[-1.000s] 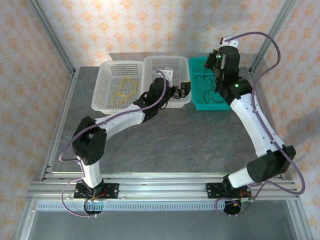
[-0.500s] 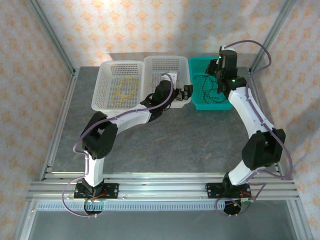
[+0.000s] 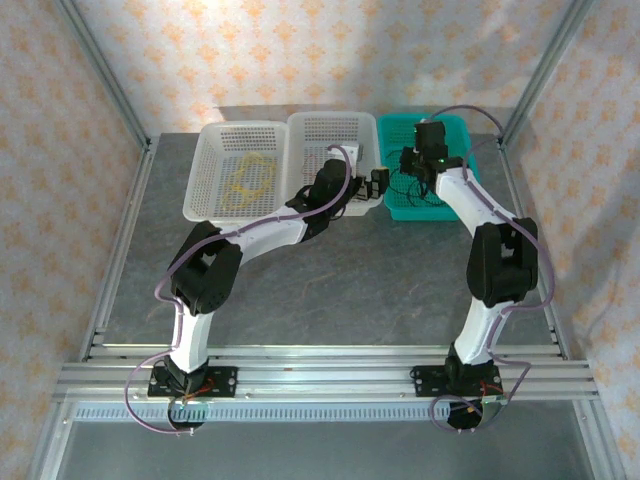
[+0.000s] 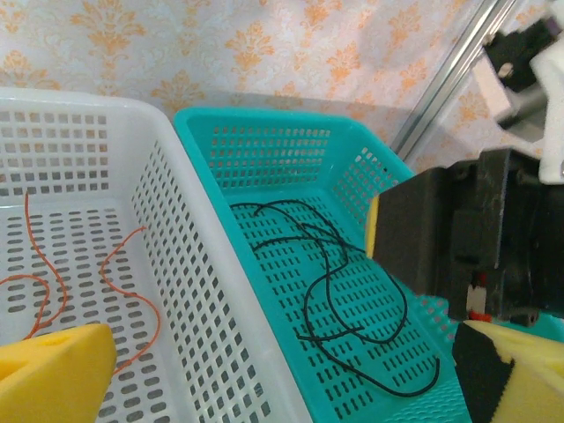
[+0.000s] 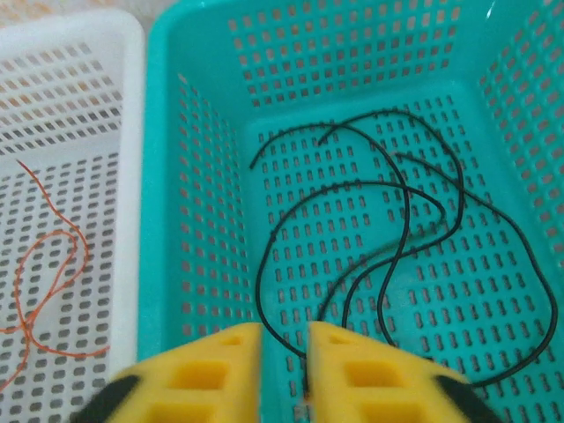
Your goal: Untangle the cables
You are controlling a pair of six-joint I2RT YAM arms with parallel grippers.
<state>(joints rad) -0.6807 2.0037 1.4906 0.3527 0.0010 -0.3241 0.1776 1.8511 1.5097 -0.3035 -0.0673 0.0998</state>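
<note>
A black cable (image 5: 388, 203) lies in loose loops on the floor of the teal basket (image 5: 159, 176). My right gripper (image 5: 284, 339) hangs low over that basket; its yellow fingers stand a narrow gap apart, and a strand of the black cable runs through the gap. A reddish cable (image 4: 53, 291) lies in the middle white basket (image 3: 330, 122), and a yellow cable (image 3: 245, 178) in the left white basket (image 3: 215, 135). My left gripper (image 4: 282, 379) is wide open above the wall between the middle and teal baskets, holding nothing.
The three baskets stand side by side along the back of the grey table (image 3: 350, 280). The two grippers (image 3: 372, 185) (image 3: 410, 160) are close together at the teal basket's left wall. Metal frame posts (image 3: 530, 85) rise at the back corners.
My right arm has folded forward and swung its gripper left and down into the teal basket, and its jaws have parted slightly. My left gripper has edged right toward the teal basket.
</note>
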